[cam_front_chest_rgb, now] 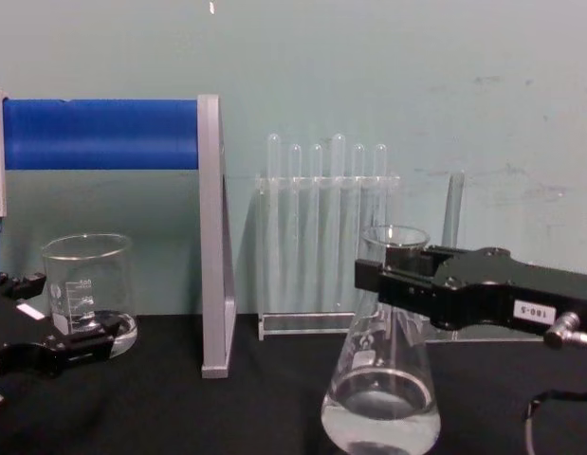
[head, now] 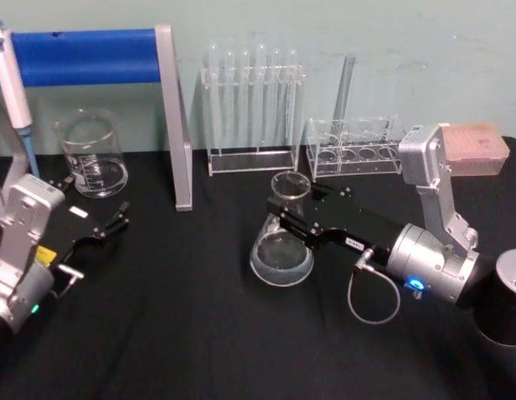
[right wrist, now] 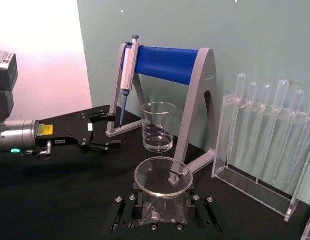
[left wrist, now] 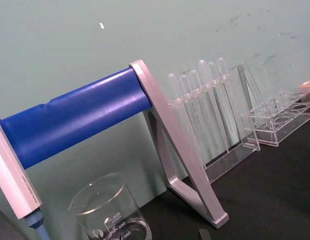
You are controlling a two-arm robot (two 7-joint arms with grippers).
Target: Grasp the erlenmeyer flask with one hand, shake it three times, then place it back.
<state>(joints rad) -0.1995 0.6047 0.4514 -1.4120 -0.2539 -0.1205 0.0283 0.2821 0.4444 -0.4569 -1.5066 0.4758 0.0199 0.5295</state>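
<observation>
The erlenmeyer flask [head: 281,254] is clear glass with a little liquid in its wide base, and it is held upright at the middle of the black table [head: 199,333]. My right gripper [head: 284,215] reaches in from the right and is shut on the flask's neck just under the flared rim. In the chest view the black fingers [cam_front_chest_rgb: 393,277] clamp the neck of the flask [cam_front_chest_rgb: 380,403]. From the right wrist camera the flask's rim [right wrist: 163,177] sits at the fingertips. I cannot tell whether the base touches the table. My left gripper [head: 116,218] rests open at the left, holding nothing.
A glass beaker [head: 92,157] stands at the back left beside a grey and blue pipette stand [head: 170,117] holding a pipette [head: 9,79]. Behind the flask are a test tube rack [head: 251,108], a lower clear rack [head: 353,148] and a pink tip box [head: 474,150].
</observation>
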